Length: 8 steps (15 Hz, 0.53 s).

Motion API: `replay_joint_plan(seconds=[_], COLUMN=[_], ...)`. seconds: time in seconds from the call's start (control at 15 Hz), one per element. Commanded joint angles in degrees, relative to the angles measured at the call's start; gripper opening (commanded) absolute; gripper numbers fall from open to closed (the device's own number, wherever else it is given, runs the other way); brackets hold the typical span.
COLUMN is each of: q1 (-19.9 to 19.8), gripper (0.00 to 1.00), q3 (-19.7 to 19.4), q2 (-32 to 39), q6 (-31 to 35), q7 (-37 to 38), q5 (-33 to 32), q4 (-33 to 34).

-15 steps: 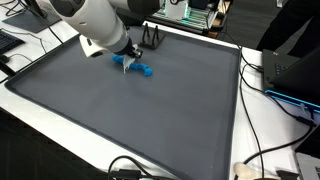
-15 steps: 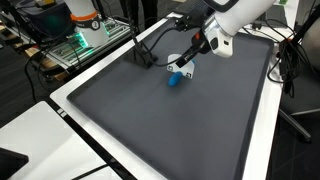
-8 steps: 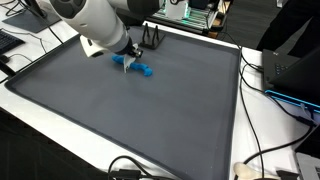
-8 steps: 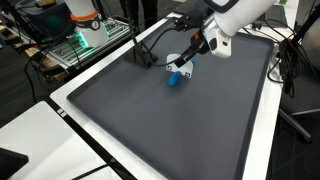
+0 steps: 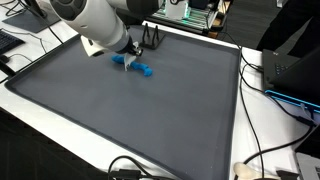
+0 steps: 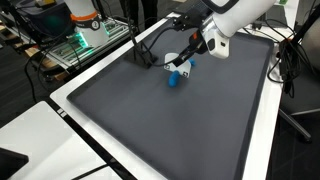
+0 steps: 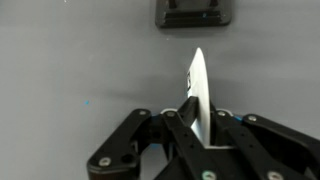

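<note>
Hand (image 7: pixel 200 118): clenching on a thin white piece (image 7: pixel 197 85). The fingers are pinching its lower part, and the piece is standing on edge and sticking out past the fingertips. In both exterior views the hand (image 5: pixel 123 60) (image 6: pixel 187 66) is hanging low over the far part of the grey mat (image 5: pixel 150 120), with the arm reaching in from above.

White piece: sitting in the grip, showing only as a small pale patch at the fingertips (image 6: pixel 172 62) in an exterior view. I cannot tell whether its outer end is touching the mat.

Blue object (image 5: pixel 146 70) (image 6: pixel 175 79): lying flat on the mat just beside the fingertips, not held. Contact with the white piece cannot be resolved at this size.

Black stand (image 7: pixel 195 12) (image 5: pixel 152 38): standing at the mat's far edge, near the hand but apart from it. In the wrist view the white piece is pointing roughly towards it.

Progress, as I am judging it: the grasp is made and looking firm. The piece is not set down or released anywhere. The blue object and the stand are sitting untouched by the fingers.

Surroundings: the mat is covering most of the bench (image 5: pixel 45 100), and cables (image 5: pixel 130 168) are trailing along the near edge.
</note>
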Motion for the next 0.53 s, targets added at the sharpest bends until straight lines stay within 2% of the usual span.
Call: replay_joint_plan(seconds=[0.0,0.47], q1=[-0.6,-0.6], gripper=[0.02,0.02], q3=[0.3,0.7], q2=[-1.1,-0.2], q6=[-1.7,-1.8], q7=[-1.1,-1.5], q5=[0.3,0.9], q4=[-1.1,-1.8])
